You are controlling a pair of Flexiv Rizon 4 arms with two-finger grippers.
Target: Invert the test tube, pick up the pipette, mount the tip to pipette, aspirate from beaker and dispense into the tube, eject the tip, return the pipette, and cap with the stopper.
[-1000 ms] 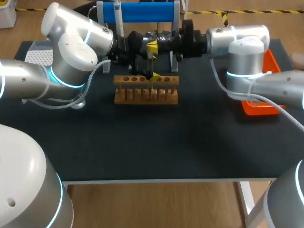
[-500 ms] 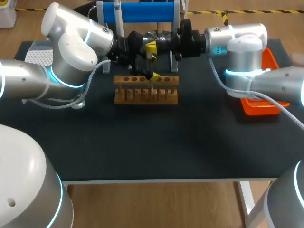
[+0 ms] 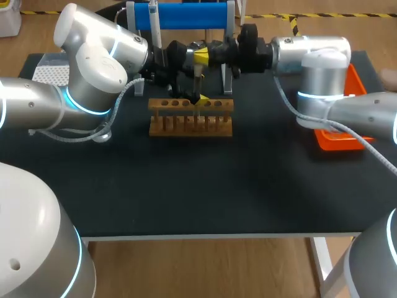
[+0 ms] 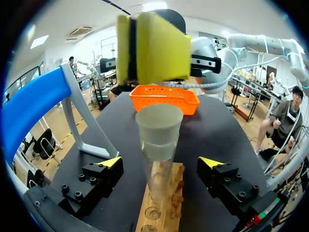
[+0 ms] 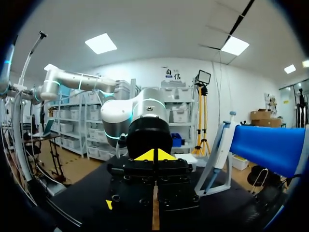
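Bench (image 3: 186, 186): dark top lying under both sets of fingers.
Pipette stand (image 3: 186, 15): blue, beyond both sets of fingers; the pipette (image 3: 153, 18) hung on it, well apart from either.
Wooden rack (image 3: 191, 124): directly beneath the left fingers (image 4: 112, 162), holding the tube in one hole.
Left fingers: spread wide, one on each side of the test tube (image 4: 157, 164), touching neither side.
Right fingers (image 4: 161, 46): drawn fully together, gripping nothing that showed, just above the stopper (image 4: 159, 121) and seemingly apart from it.
Test tube: upright between the left fingers, its foot in the rack.
Stopper: grey, seated in the tube's mouth below the right fingers.
Risk: the stopper was perhaps only lightly seated. A push that landed off-centre could have tipped the tube or levered the rack, since the open left fingers steadied nothing. A sideways retreat by the left fingers could have clipped the glass.
Views: only the left wrist view showed the stopper in the mouth and the clearance beside the tube. The head view placed the rack on the bench. The right wrist view showed its own fingers.
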